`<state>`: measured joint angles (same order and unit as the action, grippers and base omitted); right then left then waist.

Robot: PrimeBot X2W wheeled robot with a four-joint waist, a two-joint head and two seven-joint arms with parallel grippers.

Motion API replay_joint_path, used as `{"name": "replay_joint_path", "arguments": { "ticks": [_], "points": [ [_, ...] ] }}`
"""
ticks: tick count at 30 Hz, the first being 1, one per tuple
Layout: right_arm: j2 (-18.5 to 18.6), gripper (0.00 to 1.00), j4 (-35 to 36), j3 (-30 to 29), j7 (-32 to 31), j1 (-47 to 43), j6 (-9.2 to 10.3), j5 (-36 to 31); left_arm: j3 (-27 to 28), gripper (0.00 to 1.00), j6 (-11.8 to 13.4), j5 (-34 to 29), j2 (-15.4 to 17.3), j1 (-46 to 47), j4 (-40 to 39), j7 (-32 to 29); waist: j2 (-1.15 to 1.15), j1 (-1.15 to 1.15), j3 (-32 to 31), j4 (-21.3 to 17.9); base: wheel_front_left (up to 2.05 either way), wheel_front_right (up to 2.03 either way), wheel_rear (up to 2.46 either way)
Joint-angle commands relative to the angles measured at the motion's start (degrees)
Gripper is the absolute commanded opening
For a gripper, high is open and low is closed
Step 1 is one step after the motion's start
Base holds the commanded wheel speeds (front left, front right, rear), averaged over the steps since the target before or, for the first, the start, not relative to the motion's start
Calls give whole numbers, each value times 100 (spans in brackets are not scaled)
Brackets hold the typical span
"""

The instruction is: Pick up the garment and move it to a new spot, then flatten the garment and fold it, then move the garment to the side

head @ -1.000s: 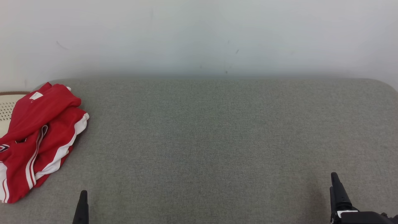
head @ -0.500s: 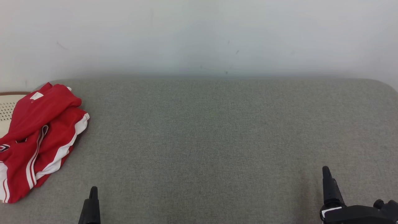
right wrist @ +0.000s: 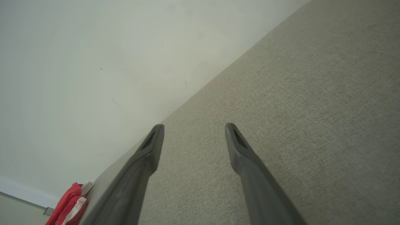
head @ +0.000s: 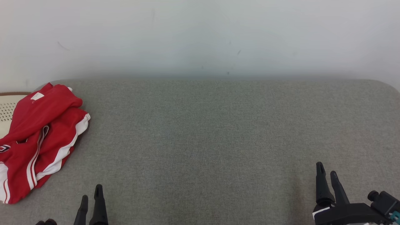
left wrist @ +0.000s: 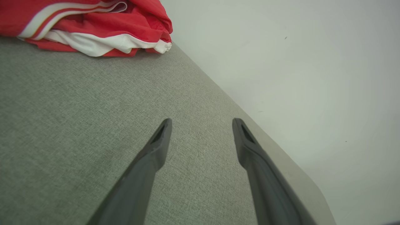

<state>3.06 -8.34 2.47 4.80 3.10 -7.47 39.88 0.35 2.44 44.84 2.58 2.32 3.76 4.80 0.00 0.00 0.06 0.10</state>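
The garment [head: 40, 137] is a red piece with white stripes, crumpled at the far left of the grey fabric surface [head: 218, 131]. It also appears at the top left of the left wrist view as the garment [left wrist: 87, 25], and small at the bottom left of the right wrist view as the garment [right wrist: 70, 204]. My left gripper [head: 91, 192] stands open near the front edge, to the right of and nearer than the garment, empty [left wrist: 201, 123]. Far from the garment, at the lower right, my right gripper [head: 326, 168] is open and empty too [right wrist: 193, 128].
A pale perforated basket [head: 7, 109] with a brown rim sits behind the garment at the left edge. A white wall [head: 200, 37] closes off the back of the surface. Bare grey fabric spans the middle and right.
Both grippers have come further up into the head view and turned, so each now shows two fingers. The left one shifted right, the right one left. The garment has not moved.
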Motion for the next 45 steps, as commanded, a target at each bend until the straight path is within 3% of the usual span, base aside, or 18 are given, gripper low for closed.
{"name": "replay_joint_path", "arguments": {
  "ticks": [1,20,45],
  "points": [
    [51,100,94,37,54,113,-2,-209,-9,100,34,-215,56,-24,-90,61,0,0,0,-2,0,0,0],
    [92,100,61,267,368,119,-2,-1765,-363,100,519,-1833,306,-75,-179,372,0,0,-38,-6,0,0,0],
    [68,100,295,493,52,25,-3,-2980,-566,100,814,-3014,490,-85,-151,468,0,0,-151,-10,0,0,0]
  ]
}}
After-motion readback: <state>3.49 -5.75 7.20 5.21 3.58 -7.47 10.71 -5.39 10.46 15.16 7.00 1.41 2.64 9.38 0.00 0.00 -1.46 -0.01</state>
